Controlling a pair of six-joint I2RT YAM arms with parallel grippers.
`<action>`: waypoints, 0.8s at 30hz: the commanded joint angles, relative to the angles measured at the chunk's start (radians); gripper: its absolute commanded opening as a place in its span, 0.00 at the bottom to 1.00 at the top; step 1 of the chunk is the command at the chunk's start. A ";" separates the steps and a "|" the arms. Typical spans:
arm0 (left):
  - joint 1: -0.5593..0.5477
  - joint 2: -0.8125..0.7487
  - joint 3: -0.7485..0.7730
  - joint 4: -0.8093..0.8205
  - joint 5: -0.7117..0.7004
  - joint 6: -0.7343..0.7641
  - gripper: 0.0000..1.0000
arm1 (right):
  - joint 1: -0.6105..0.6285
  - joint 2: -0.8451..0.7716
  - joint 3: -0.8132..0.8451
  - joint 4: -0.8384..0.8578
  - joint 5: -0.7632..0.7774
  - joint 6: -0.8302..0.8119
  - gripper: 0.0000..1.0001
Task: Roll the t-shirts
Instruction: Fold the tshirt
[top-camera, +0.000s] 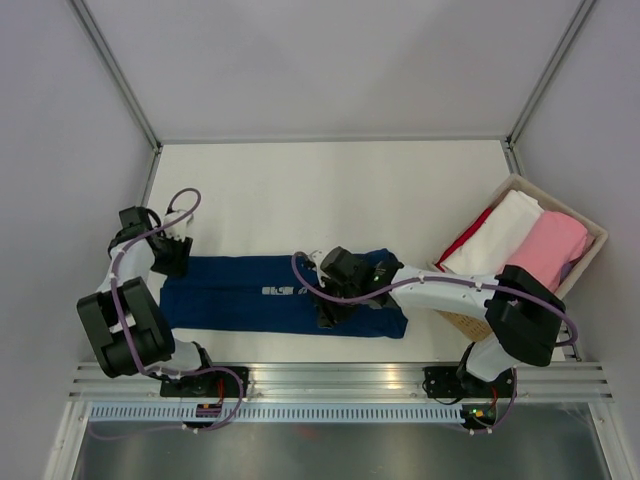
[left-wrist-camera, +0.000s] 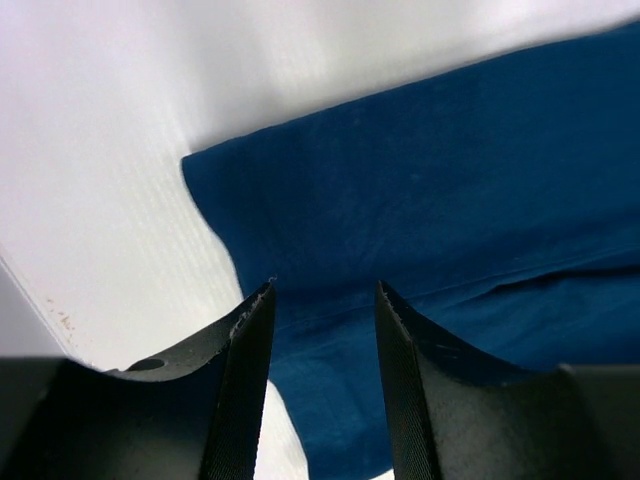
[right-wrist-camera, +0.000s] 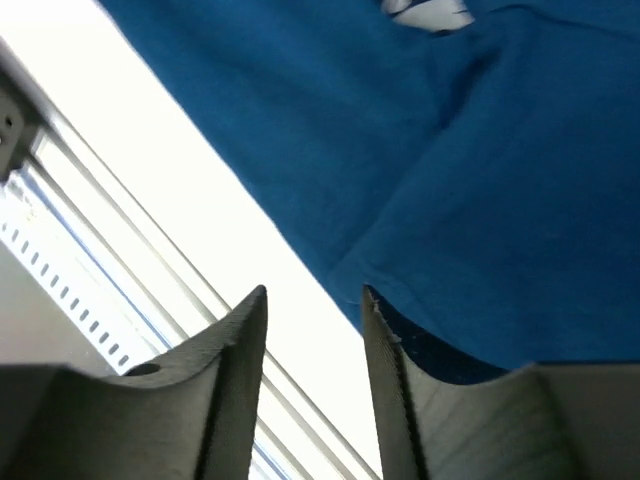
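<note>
White bench (top-camera: 330, 190) forms the floor of a booth with pale grey walls (top-camera: 60, 100) and metal corner posts (top-camera: 118, 75). A ribbed aluminium rail (top-camera: 340, 378) runs along its near edge and carries both arm bases.

Navy shirt (top-camera: 250, 295) lies folded into a long band across the near part of the bench, running left to right just beyond the rail. Its small white print (top-camera: 283, 291) sits near the middle of the band; no letters in it can be read.

Left fingers (left-wrist-camera: 250, 330) stand apart over the band's left end, a fold line showing between them, and hold nothing. Right fingers (right-wrist-camera: 245, 330) are also spread, at the band's near edge toward its right end, one over bare bench and the other over cloth.

At the right edge of the bench a basket (top-camera: 598, 232) holds white (top-camera: 495, 235), pink (top-camera: 548, 245) and red (top-camera: 468, 240) bundles.
</note>
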 joint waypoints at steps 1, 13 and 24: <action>-0.032 -0.061 0.004 -0.034 0.103 0.024 0.50 | 0.034 -0.020 0.037 -0.008 -0.028 -0.038 0.51; -0.446 -0.179 0.082 -0.115 0.186 -0.063 0.52 | -0.091 -0.220 -0.081 -0.226 0.270 0.190 0.36; -0.536 -0.182 0.038 -0.114 0.090 -0.080 0.55 | -0.224 -0.293 -0.201 -0.280 0.347 0.302 0.41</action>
